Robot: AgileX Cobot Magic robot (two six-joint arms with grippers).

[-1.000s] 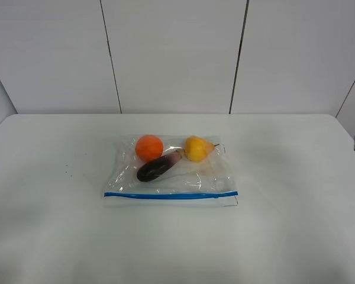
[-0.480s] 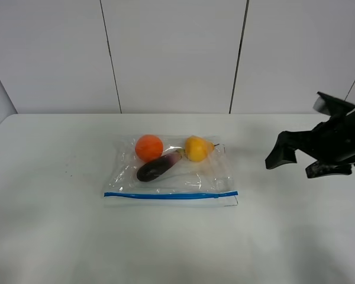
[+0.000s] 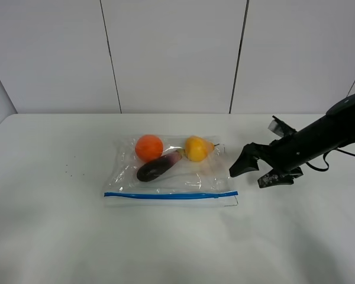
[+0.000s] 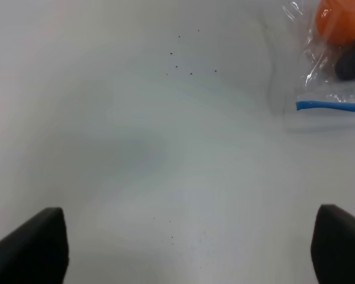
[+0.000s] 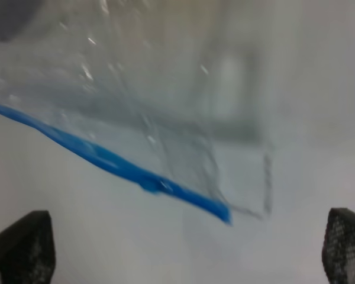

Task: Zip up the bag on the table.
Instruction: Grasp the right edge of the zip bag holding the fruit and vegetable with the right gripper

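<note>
The clear bag (image 3: 171, 174) lies flat in the middle of the white table (image 3: 53, 231). Its blue zipper strip (image 3: 170, 194) runs along the near edge. An orange (image 3: 149, 147), a purple eggplant (image 3: 158, 167) and a yellow pear (image 3: 197, 148) show through it. My right gripper (image 3: 257, 173) is open, just right of the bag's right edge, low over the table. Its wrist view shows the strip's right end (image 5: 165, 186), blurred. My left gripper (image 4: 186, 245) is open over bare table; the bag's left corner (image 4: 334, 71) lies ahead of it. The left arm is outside the exterior view.
A white panelled wall (image 3: 171, 53) stands behind the table. A few dark specks (image 3: 68, 171) mark the tabletop left of the bag. The right arm (image 3: 325, 133) reaches in from the right edge.
My right arm has come in from the right edge and moved left and down to the bag's right end. The bag has not moved.
</note>
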